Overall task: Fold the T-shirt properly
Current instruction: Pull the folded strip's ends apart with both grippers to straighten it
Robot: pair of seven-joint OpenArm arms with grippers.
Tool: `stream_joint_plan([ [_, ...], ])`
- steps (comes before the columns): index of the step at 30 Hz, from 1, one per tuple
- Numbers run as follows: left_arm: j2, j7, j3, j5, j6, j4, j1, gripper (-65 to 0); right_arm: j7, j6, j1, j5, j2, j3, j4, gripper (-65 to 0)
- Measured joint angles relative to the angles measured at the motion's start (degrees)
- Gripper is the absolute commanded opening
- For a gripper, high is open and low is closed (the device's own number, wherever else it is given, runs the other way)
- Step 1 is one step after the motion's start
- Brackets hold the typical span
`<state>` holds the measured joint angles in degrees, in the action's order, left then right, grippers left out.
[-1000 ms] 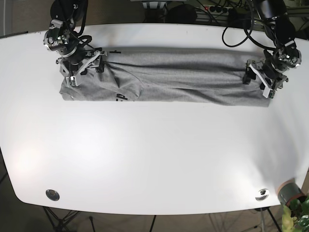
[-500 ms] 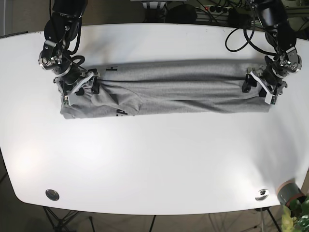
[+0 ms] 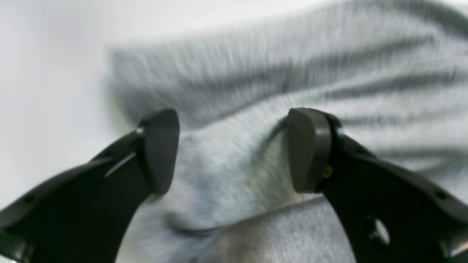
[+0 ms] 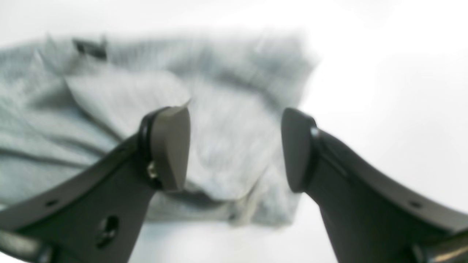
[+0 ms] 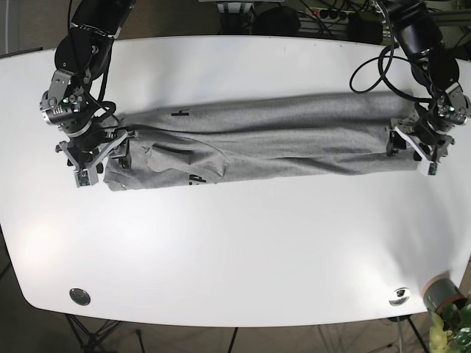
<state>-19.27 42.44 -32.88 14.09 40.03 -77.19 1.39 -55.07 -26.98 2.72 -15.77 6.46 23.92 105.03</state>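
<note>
**Grey shirt stretched long across the table, a spread gripper at each end**

Nearest the base camera, at the table's (image 5: 235, 243) 5 o'clock edge, sits a round metal fitting (image 5: 399, 296), and a second metal fitting (image 5: 79, 296) sits at 7 o'clock. Just off the 5 o'clock corner stands a grey pot (image 5: 440, 291) with green leaves. The wide white stretch beyond them holds nothing else up to the garment.

The T-shirt (image 5: 257, 143) lies past the table's middle, toward 12 o'clock, folded into a long narrow band that runs from 9 o'clock to 3 o'clock, slightly tilted so the 3 o'clock end sits farther from the camera. Small dark print marks show near its 9 o'clock end.

At the 3 o'clock end, the left gripper (image 3: 234, 149) stands with its jaws apart. Grey cloth fills the gap between the fingers (image 3: 309, 149) in the left wrist view, with a folded edge running below them, but the blur hides whether the pads touch it. Bare table lies toward 9 o'clock in that view.

At the 9 o'clock end, the right gripper (image 4: 236, 148) is likewise spread wide. Its fingers (image 4: 172, 146) frame the shirt's crumpled end, where several layers overlap; a dark mark shows on the cloth toward 11 o'clock.

Beyond the far edge, cables and dark equipment are dimly seen.
</note>
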Motion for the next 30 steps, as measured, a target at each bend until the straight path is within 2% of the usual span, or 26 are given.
stream_joint_plan([
  [3, -0.63, 1.4, -1.86, 2.93, -0.17, -1.86, 0.66, -21.5, -3.23, -0.15, -0.04, -0.81, -0.5, -0.33, 4.61, -27.9],
  [5, -0.79, 2.05, -2.23, 6.36, -0.13, -1.84, 0.26, -21.5, -5.64, -0.07, 0.17, 0.28, -2.05, -0.17, 6.51, -27.9],
  [8, -1.38, 2.64, -2.89, 10.29, 0.0, -1.62, -1.73, -21.5, -6.12, -0.15, 0.87, -0.07, -4.04, -0.5, 7.67, -27.9],
  [14, -2.29, 2.95, -5.29, 13.6, -0.13, -1.49, -4.17, -21.4, -6.05, -0.33, 2.58, -0.13, -5.51, -7.32, 6.54, -27.9],
  [16, -2.12, 2.78, -5.99, 15.47, -0.09, -1.49, -4.61, -18.3, -6.08, -0.2, 2.67, -0.09, -5.99, -8.5, 5.25, -27.9],
  [19, -2.21, 3.56, -7.41, 15.96, -0.13, -1.46, -5.35, -12.1, -5.51, -0.2, 2.67, 0.2, -5.95, -9.75, 1.81, -27.9],
  [23, -2.05, 7.45, -10.71, 17.86, -0.11, -1.4, -5.31, -8.2, -1.31, 0.0, 2.89, 0.63, -5.62, -11.67, -3.96, -27.9],
  [30, -2.36, 9.4, -14.86, 18.14, -0.15, -1.25, -5.22, -7.1, 3.89, 0.0, 1.86, 0.04, -3.5, -12.02, -11.96, -27.9],
])
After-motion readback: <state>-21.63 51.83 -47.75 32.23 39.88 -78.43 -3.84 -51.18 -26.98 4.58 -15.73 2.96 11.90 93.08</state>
